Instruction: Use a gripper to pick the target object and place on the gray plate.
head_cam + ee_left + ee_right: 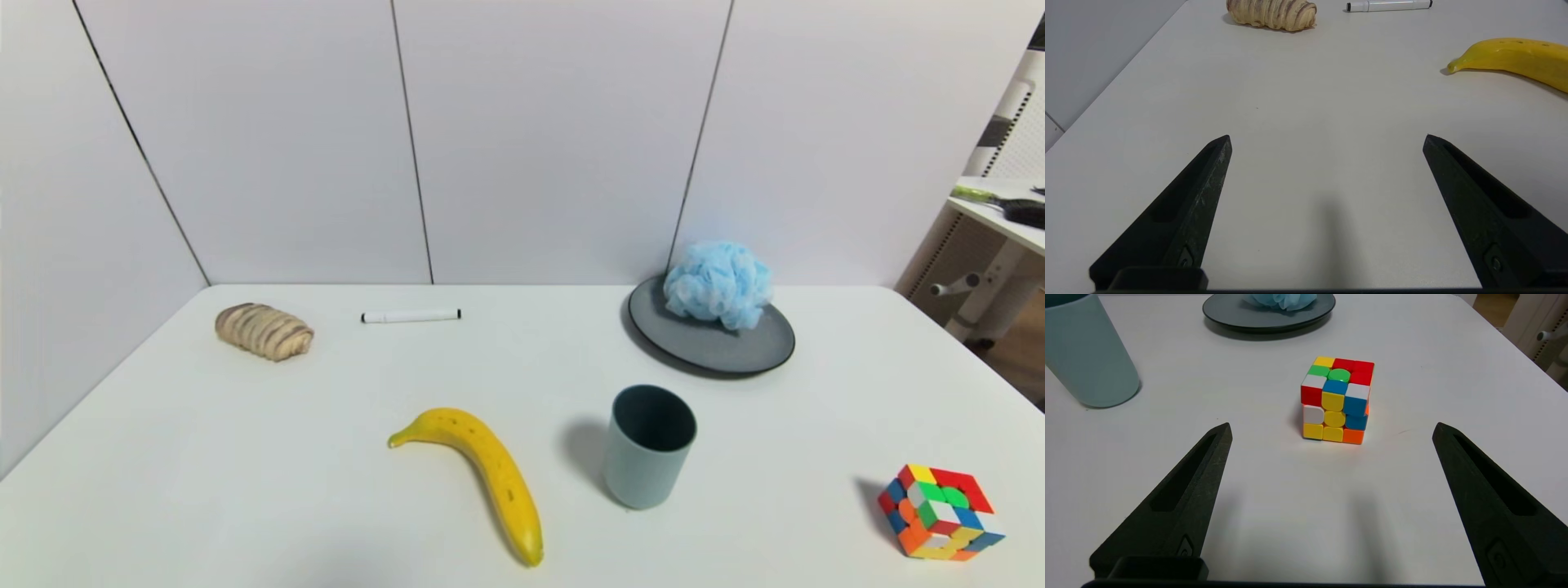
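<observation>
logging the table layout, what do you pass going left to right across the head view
bread roll → marker → banana → cup → blue pouf, sitting on the gray plate → puzzle cube

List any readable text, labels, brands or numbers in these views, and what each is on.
None readable.
white marker: no legible print on its barrel.
puzzle cube: plain colour tiles, no logo.
cup, gray plate, banana: unmarked.

A fluffy light blue mesh bath pouf [718, 283] sits on the round dark gray matte plate's [718, 347] far side.
</observation>
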Robot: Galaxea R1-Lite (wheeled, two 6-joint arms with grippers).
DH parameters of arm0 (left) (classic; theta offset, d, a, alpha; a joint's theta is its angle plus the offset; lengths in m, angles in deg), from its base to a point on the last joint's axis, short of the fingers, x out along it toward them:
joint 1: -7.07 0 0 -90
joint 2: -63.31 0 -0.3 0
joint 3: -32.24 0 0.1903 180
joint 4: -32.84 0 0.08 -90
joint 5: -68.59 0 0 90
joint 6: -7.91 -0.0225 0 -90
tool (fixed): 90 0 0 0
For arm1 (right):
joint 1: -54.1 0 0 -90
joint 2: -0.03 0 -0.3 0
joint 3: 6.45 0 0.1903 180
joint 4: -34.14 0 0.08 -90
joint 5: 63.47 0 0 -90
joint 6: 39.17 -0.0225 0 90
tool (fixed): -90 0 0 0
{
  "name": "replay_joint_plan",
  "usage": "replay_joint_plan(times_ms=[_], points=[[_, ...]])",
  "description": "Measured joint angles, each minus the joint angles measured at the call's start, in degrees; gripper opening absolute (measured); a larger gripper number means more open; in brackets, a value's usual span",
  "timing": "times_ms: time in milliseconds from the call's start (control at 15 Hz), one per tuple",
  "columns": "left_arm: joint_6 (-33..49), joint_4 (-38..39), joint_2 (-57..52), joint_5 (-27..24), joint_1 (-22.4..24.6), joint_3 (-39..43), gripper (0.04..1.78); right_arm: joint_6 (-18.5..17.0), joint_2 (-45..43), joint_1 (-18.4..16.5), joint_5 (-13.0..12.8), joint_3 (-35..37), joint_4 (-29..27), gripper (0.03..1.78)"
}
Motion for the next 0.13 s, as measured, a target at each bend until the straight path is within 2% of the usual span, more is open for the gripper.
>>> replay_joint_plan(times_ms=[133], points=[[0.02, 0.02, 0.0, 0.0, 0.0, 0.02, 1.69, 0.24, 0.0, 0.0, -0.1, 0.09, 0.29, 1.69]])
